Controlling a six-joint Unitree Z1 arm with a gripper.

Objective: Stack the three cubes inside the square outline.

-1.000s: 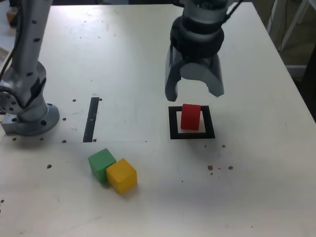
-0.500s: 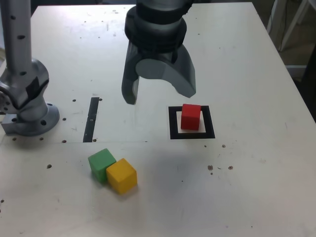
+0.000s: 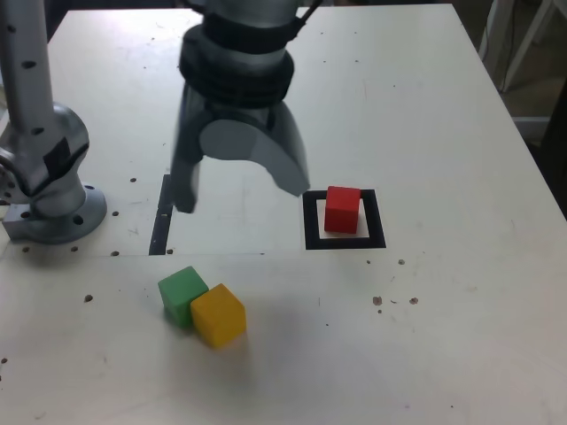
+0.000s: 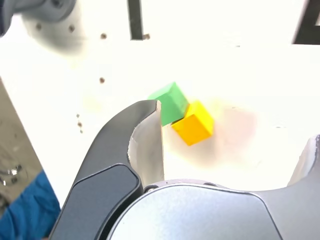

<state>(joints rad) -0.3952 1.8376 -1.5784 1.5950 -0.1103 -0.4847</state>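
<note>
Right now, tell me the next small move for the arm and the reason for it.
I'd ease the open gripper over toward the yellow block and probably turn it to suit that block's angle. The red block sits inside the black square, while the yellow one lies outside, snug against the green block, so finger room looks tight.
</note>
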